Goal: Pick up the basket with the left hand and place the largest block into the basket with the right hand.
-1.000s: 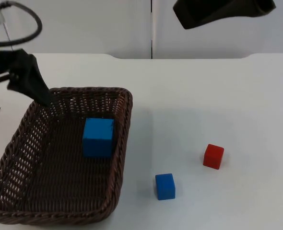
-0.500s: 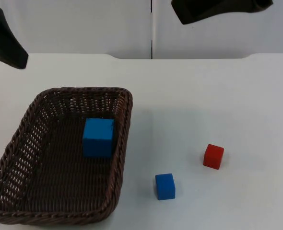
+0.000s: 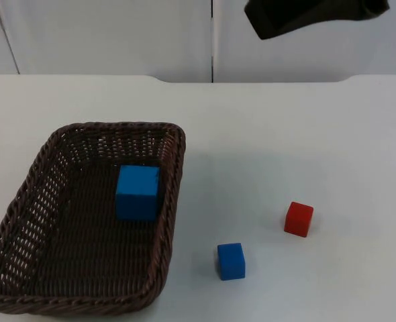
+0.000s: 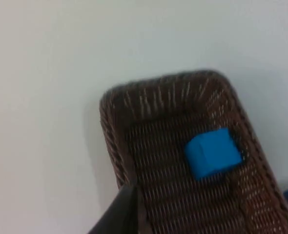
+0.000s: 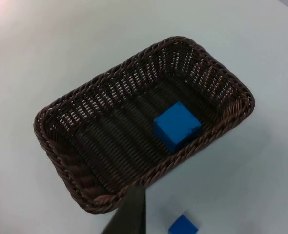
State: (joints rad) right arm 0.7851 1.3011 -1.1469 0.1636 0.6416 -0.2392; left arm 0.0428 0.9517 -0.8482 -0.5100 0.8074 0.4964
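A dark brown wicker basket rests on the white table at the left. The largest block, a blue cube, lies inside it against the right wall. The left wrist view takes in the basket and the blue cube from some height; my left gripper hangs high off to the left of the basket, apart from it. My right gripper waits high at the back of the table. Its wrist view looks down on the basket and the cube.
A small blue block and a small red block stand on the table right of the basket. The small blue block also lies beside the basket in the right wrist view. The grey partition wall closes the back.
My left arm has drawn back from the basket's far left rim, up and out of the top view. Basket and blocks have stayed put. The right arm has barely shifted.
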